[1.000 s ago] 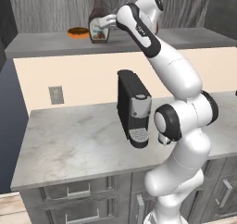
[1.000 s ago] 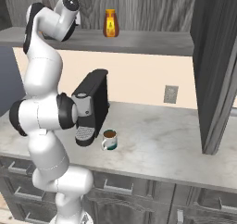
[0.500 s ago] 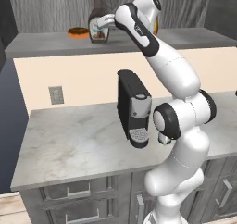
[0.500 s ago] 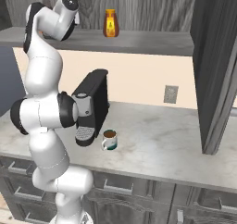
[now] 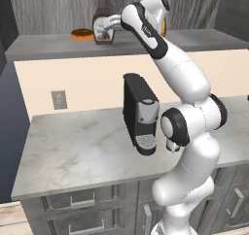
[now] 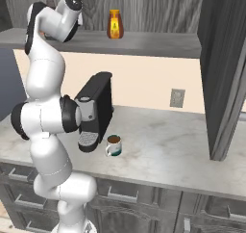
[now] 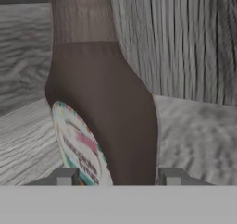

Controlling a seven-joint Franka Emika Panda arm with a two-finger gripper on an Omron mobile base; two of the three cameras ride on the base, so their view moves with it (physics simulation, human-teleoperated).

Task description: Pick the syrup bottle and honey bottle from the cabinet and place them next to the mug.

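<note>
Gripper [image 7: 115,177] fingers spread apart, one tip each side of the syrup bottle [image 7: 104,107] body. Syrup bottle stands upright on the cabinet [image 5: 58,47] ledge just beside an orange doughnut [image 5: 81,34]; honey bottle [image 6: 114,24] further along the same ledge. Mug [image 6: 113,145] sits on the marble counter [image 6: 158,150] just beside the coffee machine [image 6: 95,109].

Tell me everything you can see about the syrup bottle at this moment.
The syrup bottle is dark brown and pear-shaped, with a black cap and a white-and-brown label. It stands upright on the grey cabinet ledge, beside the orange-brown doughnut. The gripper is at its body; in the hand view the bottle sits between the two fingertips, close up. Whether the fingers already press on it cannot be told.
</note>
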